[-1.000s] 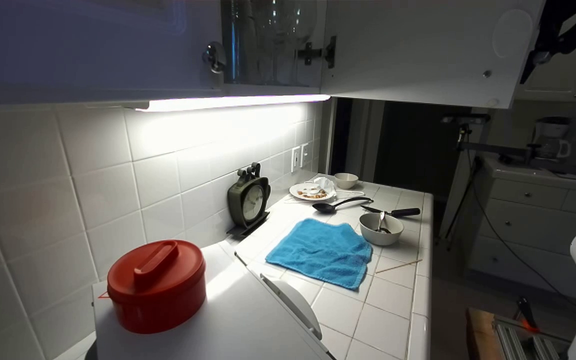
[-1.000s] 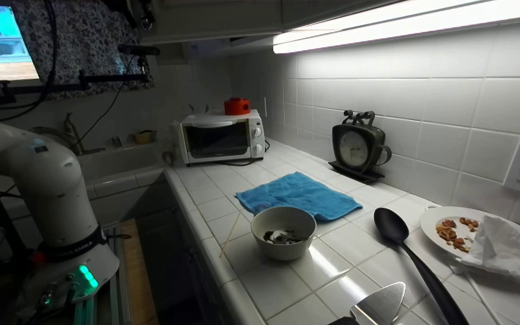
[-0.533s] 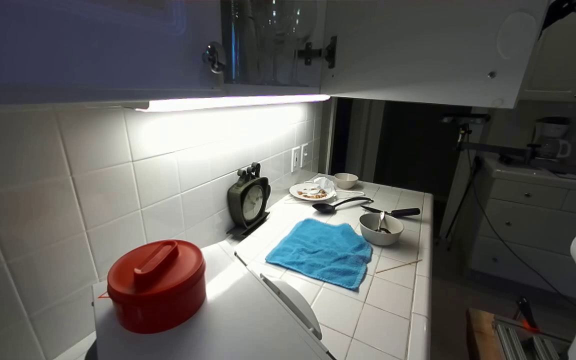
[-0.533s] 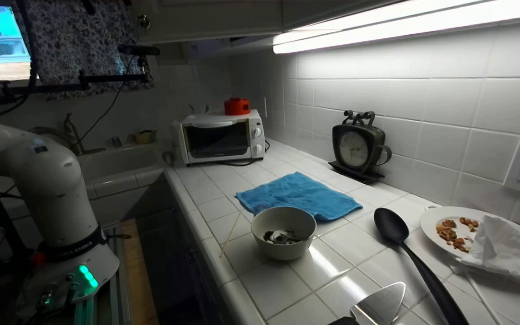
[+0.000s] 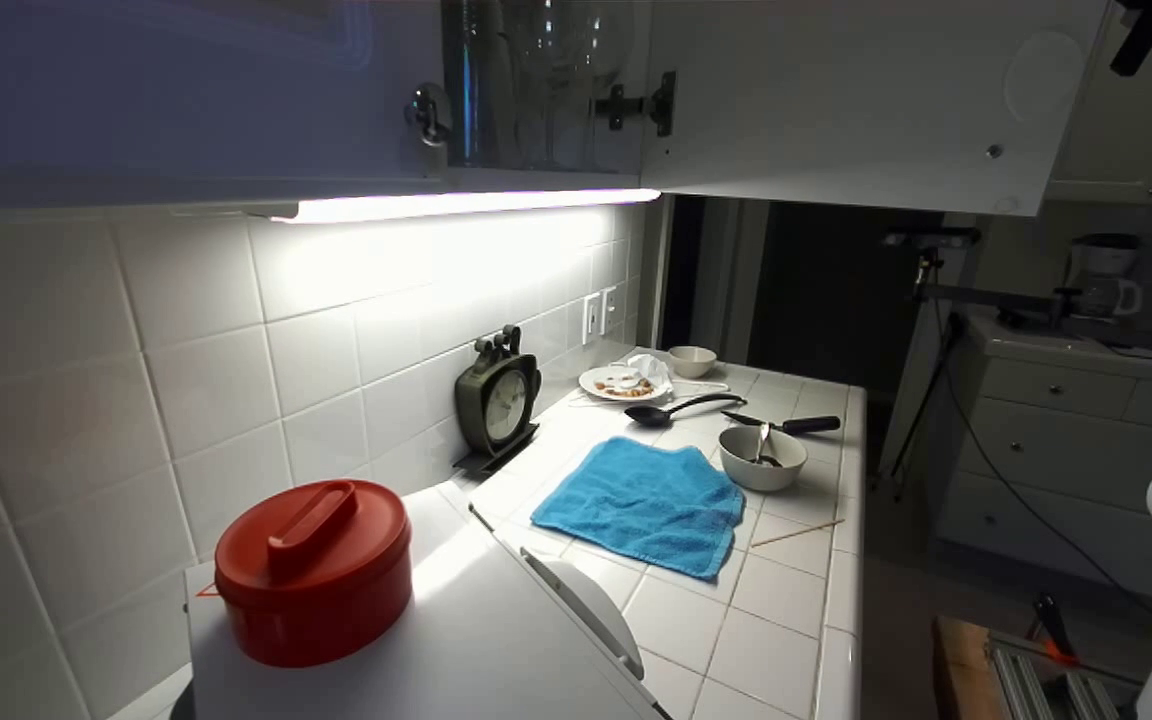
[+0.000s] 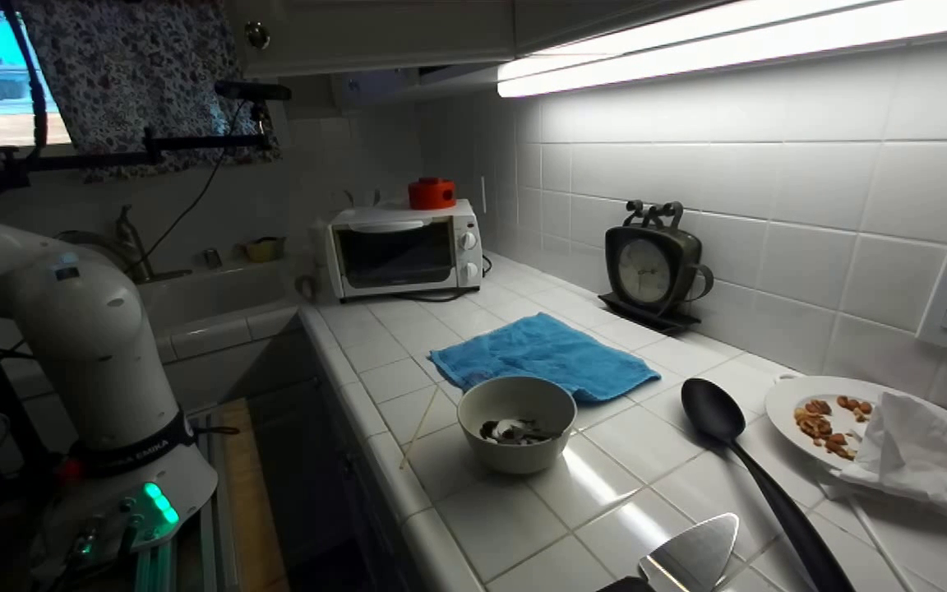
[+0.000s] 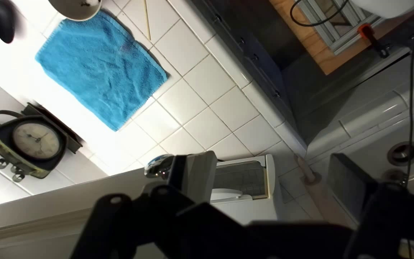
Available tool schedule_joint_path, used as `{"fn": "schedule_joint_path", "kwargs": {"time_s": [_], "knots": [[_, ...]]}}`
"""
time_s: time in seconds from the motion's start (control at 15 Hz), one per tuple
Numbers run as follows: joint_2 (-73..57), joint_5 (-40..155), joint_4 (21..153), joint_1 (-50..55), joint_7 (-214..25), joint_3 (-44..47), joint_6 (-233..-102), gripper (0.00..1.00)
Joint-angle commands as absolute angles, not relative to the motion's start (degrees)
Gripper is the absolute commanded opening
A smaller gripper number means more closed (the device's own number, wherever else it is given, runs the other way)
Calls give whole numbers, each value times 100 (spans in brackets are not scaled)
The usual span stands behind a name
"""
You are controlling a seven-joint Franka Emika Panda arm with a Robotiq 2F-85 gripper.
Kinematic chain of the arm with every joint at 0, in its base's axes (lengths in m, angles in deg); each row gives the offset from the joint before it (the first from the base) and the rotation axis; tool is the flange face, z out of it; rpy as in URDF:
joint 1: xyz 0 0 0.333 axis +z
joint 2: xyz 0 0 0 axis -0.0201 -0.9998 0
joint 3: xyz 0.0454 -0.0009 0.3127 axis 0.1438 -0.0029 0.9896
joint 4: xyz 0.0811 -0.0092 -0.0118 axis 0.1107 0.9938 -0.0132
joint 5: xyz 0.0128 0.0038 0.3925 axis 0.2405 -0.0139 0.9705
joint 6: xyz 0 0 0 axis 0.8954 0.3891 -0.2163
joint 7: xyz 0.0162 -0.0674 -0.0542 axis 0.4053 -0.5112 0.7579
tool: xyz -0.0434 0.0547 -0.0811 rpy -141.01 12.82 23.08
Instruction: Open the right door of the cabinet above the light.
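The right door (image 5: 856,100) of the cabinet stands swung wide out from the cabinet (image 5: 536,178), showing glassware inside in an exterior view. Its round metal knob (image 6: 257,34) shows near the door's free lower corner. The light (image 5: 476,206), a bright strip, glows under the cabinet in both exterior views. In the wrist view my gripper (image 7: 270,176) is open with nothing between its fingers; the knob (image 7: 158,166) lies just outside the left finger, apart or touching I cannot tell. Only a black part of the gripper shows at the top right of an exterior view.
Below, a tiled counter (image 5: 776,620) carries a blue towel (image 5: 646,505), a bowl (image 6: 516,423), a clock-faced scale (image 6: 650,263) and a black spoon (image 6: 716,411). A toaster oven (image 6: 399,251) bears a red pot (image 5: 311,570). The cabinet's left door (image 5: 176,90) is closed.
My gripper was at the knob a second ago; it has opened, let go and moved off the knob. The right door has swung slightly farther out.
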State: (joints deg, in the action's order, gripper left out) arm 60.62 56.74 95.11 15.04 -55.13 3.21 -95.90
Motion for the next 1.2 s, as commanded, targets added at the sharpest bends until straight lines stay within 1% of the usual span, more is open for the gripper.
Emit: {"fn": "schedule_joint_path", "kwargs": {"time_s": [0.0, 0.4, 0.8, 1.13], "knots": [[5796, 5695, 9221, 1485, -6061, 636, -9453, 100], [5555, 5463, 9234, 1615, -6178, 926, -9602, 100], [5440, 5154, 9325, 1739, -5953, 834, -9892, 100], [5438, 4868, 9303, 1775, -5721, 696, -9718, 100]]}}
